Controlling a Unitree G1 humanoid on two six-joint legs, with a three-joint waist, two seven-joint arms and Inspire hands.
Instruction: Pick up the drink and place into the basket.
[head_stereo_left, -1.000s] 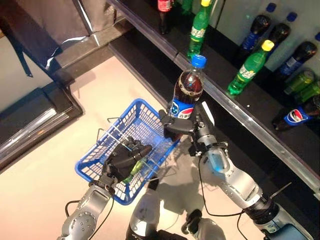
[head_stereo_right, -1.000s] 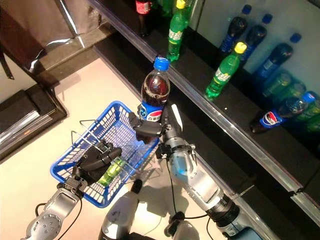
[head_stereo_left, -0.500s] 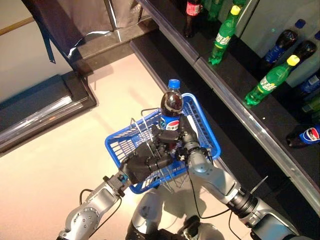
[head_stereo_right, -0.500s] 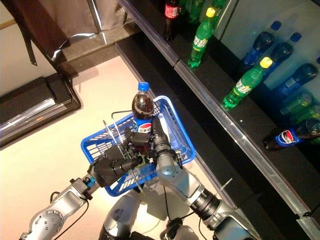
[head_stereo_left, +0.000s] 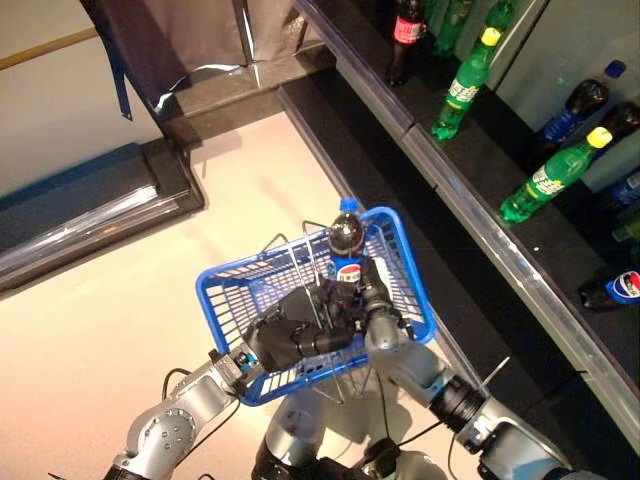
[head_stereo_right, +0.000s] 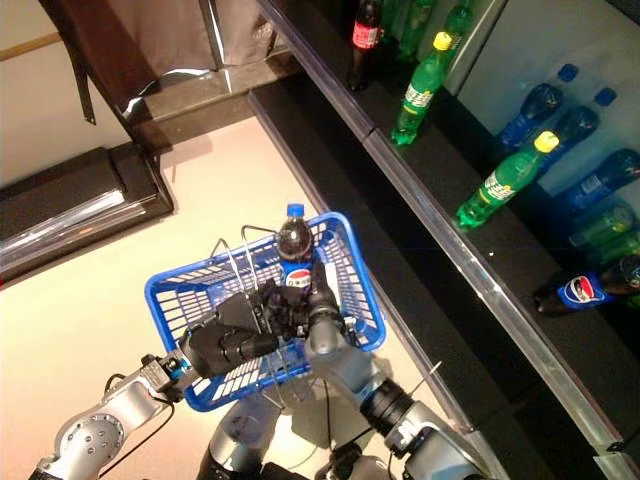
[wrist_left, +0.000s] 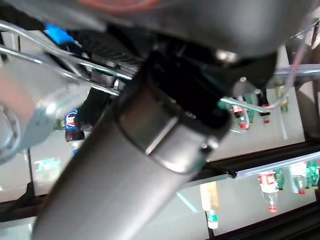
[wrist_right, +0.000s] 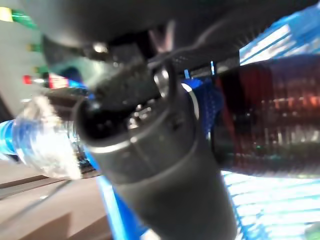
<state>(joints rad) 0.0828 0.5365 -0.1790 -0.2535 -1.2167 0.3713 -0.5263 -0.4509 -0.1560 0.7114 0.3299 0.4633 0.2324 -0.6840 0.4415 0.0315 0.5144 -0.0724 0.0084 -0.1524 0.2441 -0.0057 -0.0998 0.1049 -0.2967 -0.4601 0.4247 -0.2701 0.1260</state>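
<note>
The blue basket (head_stereo_left: 228, 296) is raised in front of me over the pale floor. My left hand (head_stereo_left: 287, 342) is shut on its thin wire handles (wrist_left: 75, 75). The drink is a dark cola bottle (head_stereo_left: 346, 240) with a blue cap and a blue label. It stands upright with its lower part inside the basket, near the far right corner. My right hand (head_stereo_left: 366, 297) is shut round the bottle's lower body. In the right wrist view the dark bottle (wrist_right: 272, 117) lies right past my thumb (wrist_right: 150, 150), with the blue mesh behind it.
A dark shelf with a metal edge (head_stereo_left: 480, 235) runs along the right. It holds green bottles (head_stereo_left: 460, 85) and dark cola bottles (head_stereo_left: 405, 35). A low dark platform (head_stereo_left: 90, 210) lies at the left, and dark cloth (head_stereo_left: 170, 40) hangs at the top.
My right hand has lowered the cola bottle deeper into the blue basket. The camera has shifted, so the whole scene sits differently.
</note>
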